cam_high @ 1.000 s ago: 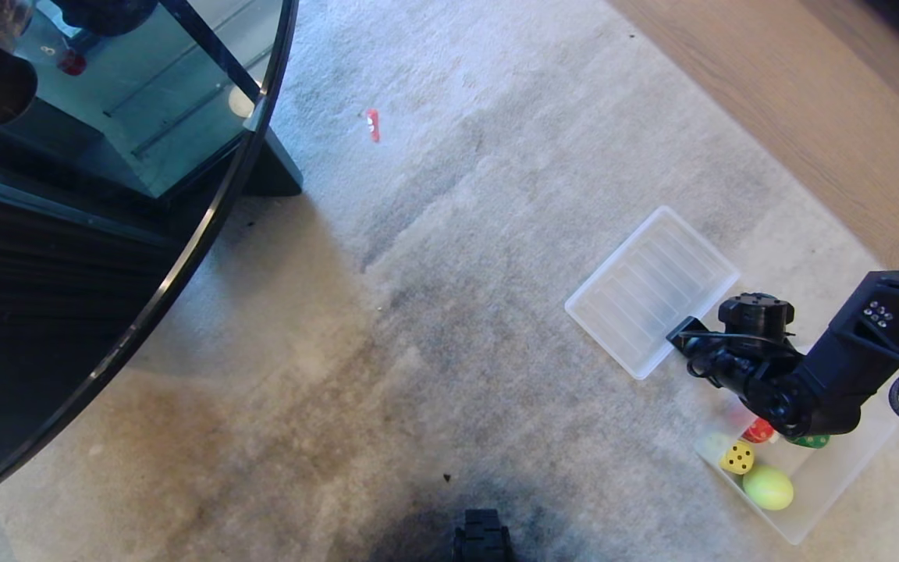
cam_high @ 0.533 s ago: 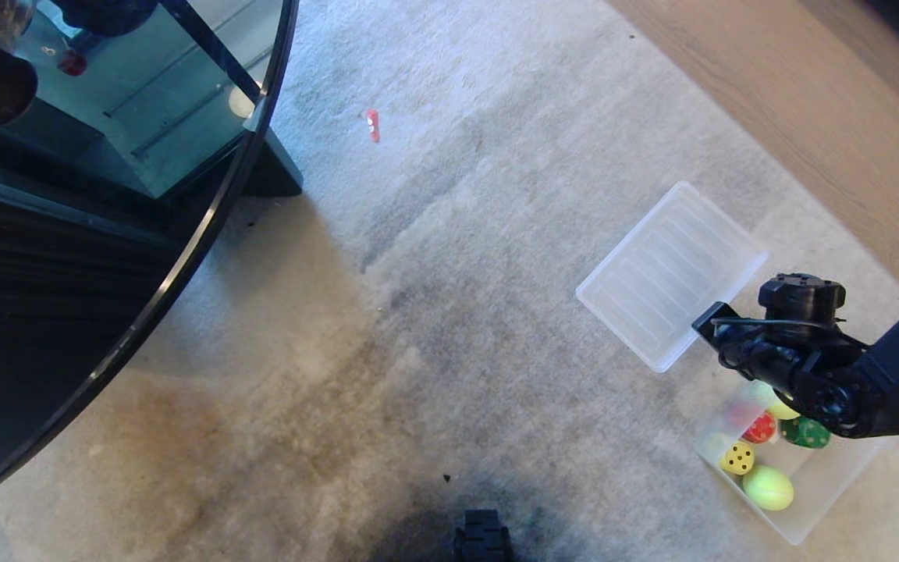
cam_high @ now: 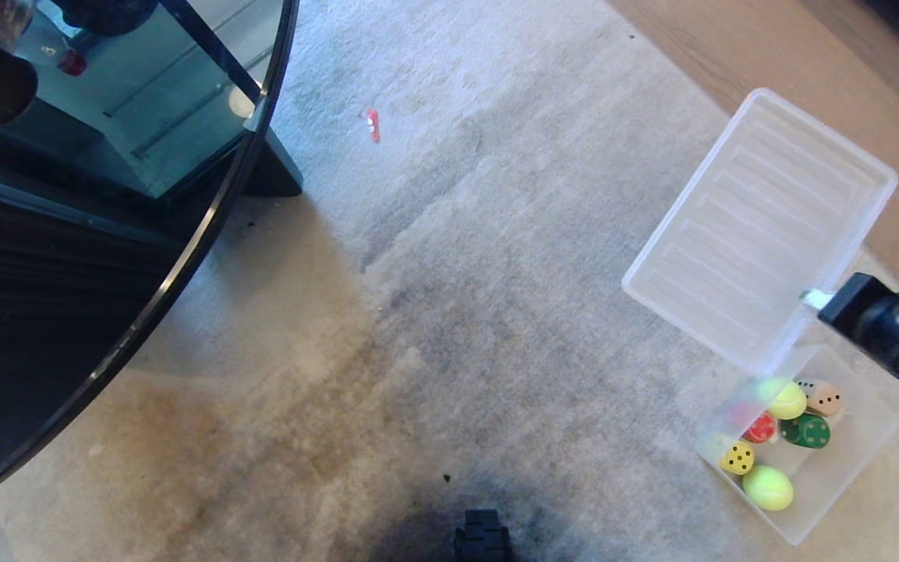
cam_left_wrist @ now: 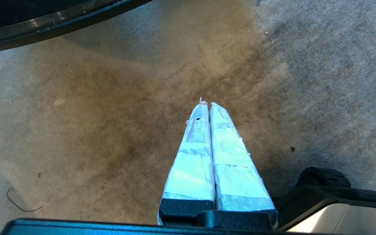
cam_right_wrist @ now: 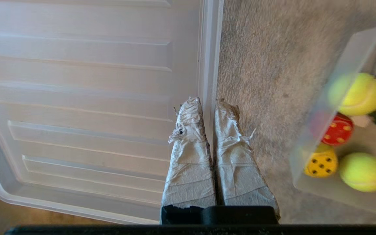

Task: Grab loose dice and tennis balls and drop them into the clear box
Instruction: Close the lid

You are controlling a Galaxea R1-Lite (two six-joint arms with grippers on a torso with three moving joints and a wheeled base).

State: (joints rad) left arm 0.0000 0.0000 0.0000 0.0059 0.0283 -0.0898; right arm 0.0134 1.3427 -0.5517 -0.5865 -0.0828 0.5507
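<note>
Right claw (cam_right_wrist: 210,114): we see its two taped fingers (cam_right_wrist: 189,153) pinched together on the edge rim of the ridged clear lid (cam_right_wrist: 86,98), one finger over the ridged face, the other on the carpet side. In the head view this claw sits at the right edge of the scene, with the lid raised off the floor.
Lid: flat, shallow and see-through, it hangs tilted above the carpet (cam_high: 449,312), its near edge overlapping the far end of the clear box (cam_high: 840,499) in the head view.
Clear box: it rests on the carpet at the lower right of the head view, open on top.
Dice: we count four inside the box. The yellow die (cam_high: 737,458) lies by the near-left wall, the red die (cam_high: 759,428) just beyond it, the green die (cam_high: 806,431) beside the red one, the tan die (cam_high: 826,398) toward the far end.
Tennis balls: both lie in the box, one (cam_high: 768,487) near the yellow die, the other (cam_high: 783,400) between the red die and the tan die.
Left claw (cam_left_wrist: 207,104): its taped fingers are pressed together, holding nothing, and it hangs over stained carpet well apart from the box.
Table (cam_high: 207,226): a dark round glass top fills the left of the head view.
Small red scrap (cam_high: 372,125): it lies on the carpet, far from the box.
</note>
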